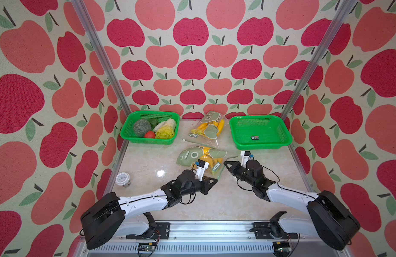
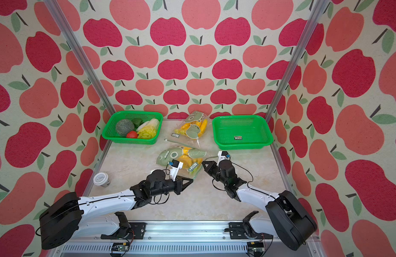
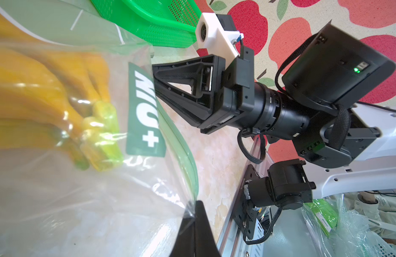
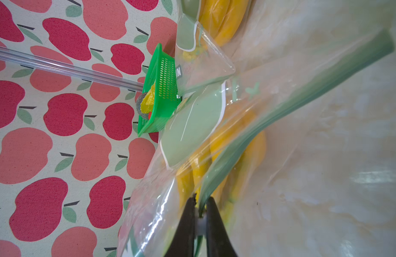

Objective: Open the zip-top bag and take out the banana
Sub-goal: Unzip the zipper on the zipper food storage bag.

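At scene centre, my left gripper (image 1: 214, 180) clamps the near edge of the clear, green-printed zip-top bag (image 1: 190, 156) of yellow bananas (image 1: 212, 161), right gripper (image 4: 200, 207) pinches its green zip strip (image 4: 304, 93); best peel apart slowly, both pinches tight.

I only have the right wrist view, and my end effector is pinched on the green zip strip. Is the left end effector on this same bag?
Observer: Yes. The left end effector is shut on the near bag, at the end of its zip strip nearest the robot.
Operator: Is there anywhere free to unload into?
Observer: An empty green basket sits at the back of the table, on the robot's right side.
Operator: Is anything loose on the left side?
Observer: A paper cup stands upright by the table's left edge, touching nothing.
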You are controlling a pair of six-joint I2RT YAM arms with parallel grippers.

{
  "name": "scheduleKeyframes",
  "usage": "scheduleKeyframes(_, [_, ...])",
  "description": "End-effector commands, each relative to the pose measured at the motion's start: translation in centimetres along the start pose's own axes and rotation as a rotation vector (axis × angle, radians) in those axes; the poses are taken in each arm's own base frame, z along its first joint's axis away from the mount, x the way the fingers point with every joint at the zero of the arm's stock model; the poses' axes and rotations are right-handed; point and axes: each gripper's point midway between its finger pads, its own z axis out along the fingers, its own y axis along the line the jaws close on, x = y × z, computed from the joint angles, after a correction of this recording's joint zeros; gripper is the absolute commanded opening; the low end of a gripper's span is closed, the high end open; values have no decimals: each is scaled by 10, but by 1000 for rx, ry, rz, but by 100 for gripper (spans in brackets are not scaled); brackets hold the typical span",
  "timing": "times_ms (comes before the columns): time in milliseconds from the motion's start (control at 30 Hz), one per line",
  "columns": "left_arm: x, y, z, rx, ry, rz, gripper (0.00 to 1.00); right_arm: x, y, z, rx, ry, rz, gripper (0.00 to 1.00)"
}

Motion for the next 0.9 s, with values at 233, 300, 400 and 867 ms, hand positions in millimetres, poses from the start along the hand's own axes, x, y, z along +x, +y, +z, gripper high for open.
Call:
scheduleKeyframes(233, [21, -10, -17, 45, 67, 51, 0, -55, -24, -16, 115, -183, -40, 11])
scheduleKeyframes(300, [23, -9, -19, 40, 71, 51, 0, -59, -25, -17, 120, -190, -43, 11])
scheduleKeyframes(400, [30, -4, -19, 28, 93, 45, 0, -66, -27, -18, 132, -200, -49, 11])
scheduleKeyframes(867, [43, 5, -32, -7, 124, 56, 0, -87, -39, -18, 183, -223, -70, 12])
